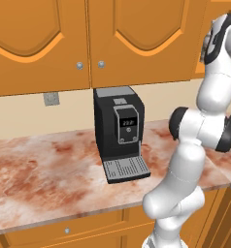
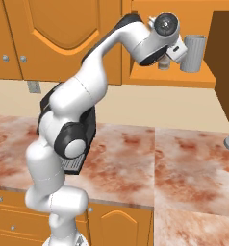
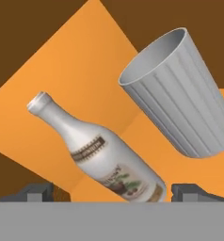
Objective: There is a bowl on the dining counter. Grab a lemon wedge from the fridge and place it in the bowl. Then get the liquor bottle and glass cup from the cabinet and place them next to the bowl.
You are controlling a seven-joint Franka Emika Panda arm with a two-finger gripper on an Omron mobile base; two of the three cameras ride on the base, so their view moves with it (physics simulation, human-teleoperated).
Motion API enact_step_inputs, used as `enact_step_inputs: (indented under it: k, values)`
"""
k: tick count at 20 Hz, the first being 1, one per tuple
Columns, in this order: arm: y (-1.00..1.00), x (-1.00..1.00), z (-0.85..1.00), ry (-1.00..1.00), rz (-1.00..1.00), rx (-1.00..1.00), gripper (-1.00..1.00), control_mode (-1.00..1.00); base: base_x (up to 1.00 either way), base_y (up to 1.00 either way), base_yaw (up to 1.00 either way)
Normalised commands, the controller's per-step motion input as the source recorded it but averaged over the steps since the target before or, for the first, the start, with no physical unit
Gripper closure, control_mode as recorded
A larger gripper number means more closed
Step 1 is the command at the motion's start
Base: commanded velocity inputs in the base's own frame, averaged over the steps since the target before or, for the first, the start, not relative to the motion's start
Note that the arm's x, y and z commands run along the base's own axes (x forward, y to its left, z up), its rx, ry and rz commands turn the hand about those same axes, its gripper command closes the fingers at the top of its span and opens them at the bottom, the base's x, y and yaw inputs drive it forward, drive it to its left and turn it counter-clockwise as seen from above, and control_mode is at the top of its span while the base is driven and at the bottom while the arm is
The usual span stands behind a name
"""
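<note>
Orange cabinet (image 2: 171,77) stands open; the bottle (image 3: 102,153) and cup (image 3: 180,94) sit side by side on its shelf. Bottle base is cut off between my fingertips (image 3: 184,192). In the right base view my hand hides most of the bottle. Arm reaches up high, pincer (image 3: 111,193) spread wide, not yet around the bottle, gripping nothing.

The slim glass liquor bottle (image 3: 102,153) is greyish-white with a pale, brown-banded label. The ribbed tumbler cup (image 3: 180,92) is plain grey. Orange wooden cabinet (image 2: 174,77); reddish-brown and cream marbled stone surface (image 1: 44,169); black coffee machine (image 1: 120,131).
</note>
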Motion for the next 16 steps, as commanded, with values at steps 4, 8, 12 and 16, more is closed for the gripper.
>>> enact_step_inputs:
  k: [4,8,12,16]
  values:
    - [0.00,0.03,0.00,-0.06,0.07,0.05,-1.00,-1.00,0.00,0.00,0.00]
    - [0.00,0.08,0.00,-0.10,0.09,0.01,-1.00,-1.00,0.00,0.00,0.00]
    - [0.00,0.10,-0.02,-0.09,0.08,0.00,-1.00,-1.00,0.00,0.00,0.00]
    - [0.00,0.16,-0.12,-0.09,0.04,0.00,-1.00,-1.00,0.00,0.00,0.00]
